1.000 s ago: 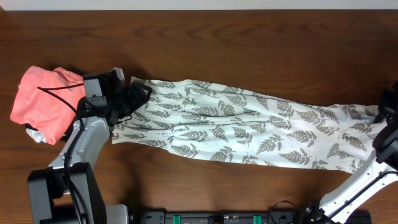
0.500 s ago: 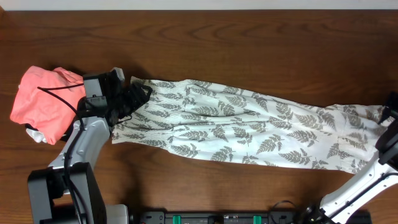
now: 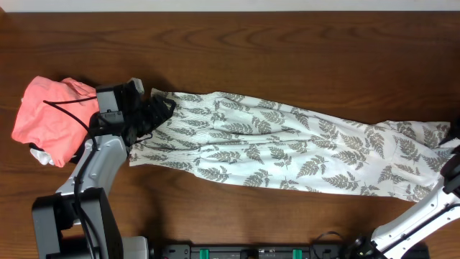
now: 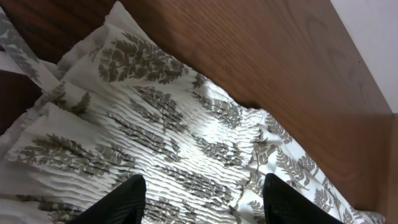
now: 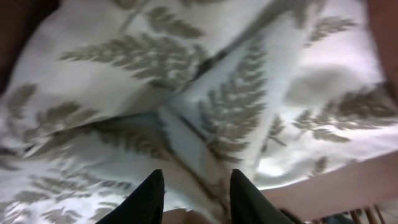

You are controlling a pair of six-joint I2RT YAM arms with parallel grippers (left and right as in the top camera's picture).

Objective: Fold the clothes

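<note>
Lying flat along the table (image 3: 287, 43), the fern-print dress (image 3: 287, 147) has the left gripper (image 4: 204, 186) spread wide and empty over its smocked top. The right gripper (image 5: 198, 186) narrowly straddles a hem ridge, grip unclear. A snagged hem could drag it crooked.

The dark wooden counter (image 3: 287, 50) carries the clothes (image 3: 287, 144), a white fern-printed piece spread lengthwise from left of middle to the right edge. A bunched salmon-pink garment (image 3: 50, 115) lies on the wood at the far left, near that piece's left end.
</note>
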